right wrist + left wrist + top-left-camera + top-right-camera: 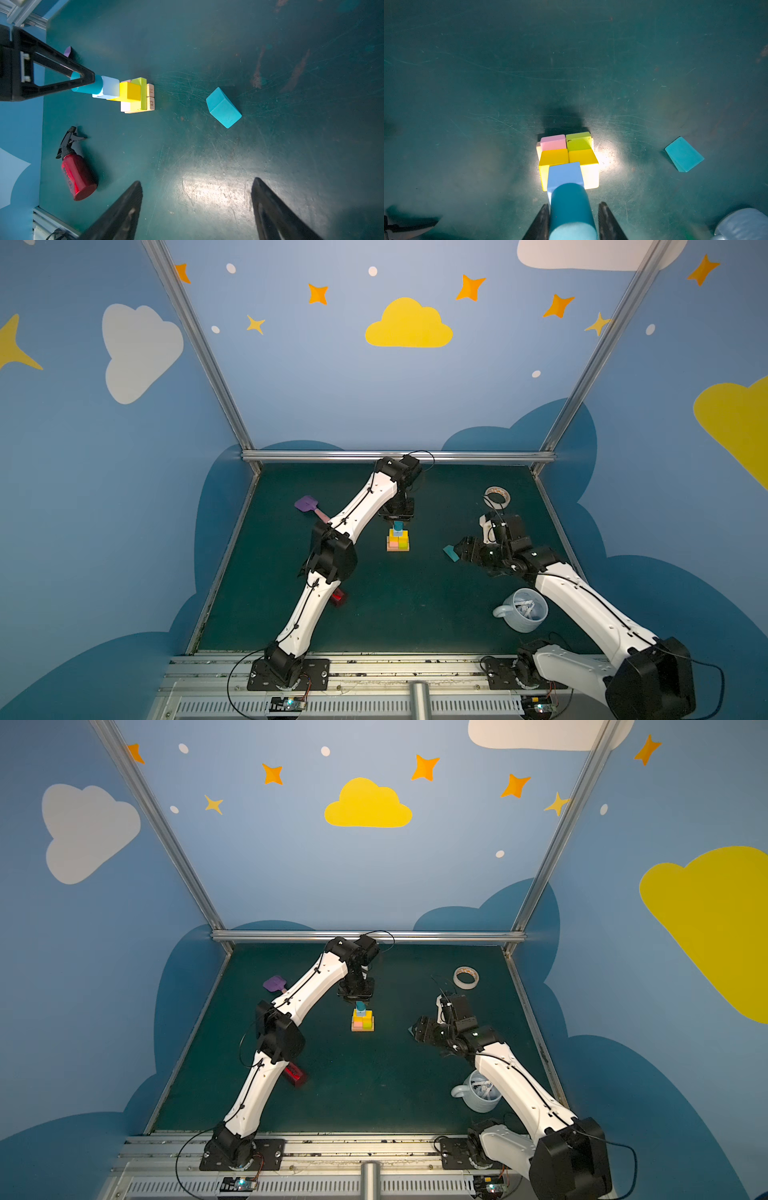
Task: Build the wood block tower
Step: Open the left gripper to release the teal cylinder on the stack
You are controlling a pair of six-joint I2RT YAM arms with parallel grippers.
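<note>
Black fingers of the left pincer (pixel 573 204) straddle the cylinder (pixel 571 209) from above. One finger lies against it and a thin gap shows at the other, so whether they grip cannot be told. The cylinder stands on the blue cube (pixel 564 173), topping the tower (pixel 398 539). Below come two yellow cubes (pixel 553 156), then the pink slab (pixel 553 142) and lime slab (pixel 578 141).

Only the right wrist view shows the tan bars (pixel 151 96) at the tower's foot end-on. One is stamped "62"; the other's number is unclear.

Right of the tower, the right pincer (pixel 197 180) hangs wide open, holding nothing. The house block (pixel 223 108) lies on the table (pixel 207 166) apart from the tower, just before that pincer. A top view shows it plainly (pixel 450 552).

Near-left of the tower lies the bottle (pixel 78 176), whole with its black spray head only in the right wrist view; the left arm covers most of it in both top views. Far-left of the tower is the spatula (pixel 306 504), far-right the tape roll (pixel 497 494), and near-right the mug (pixel 524 610).
</note>
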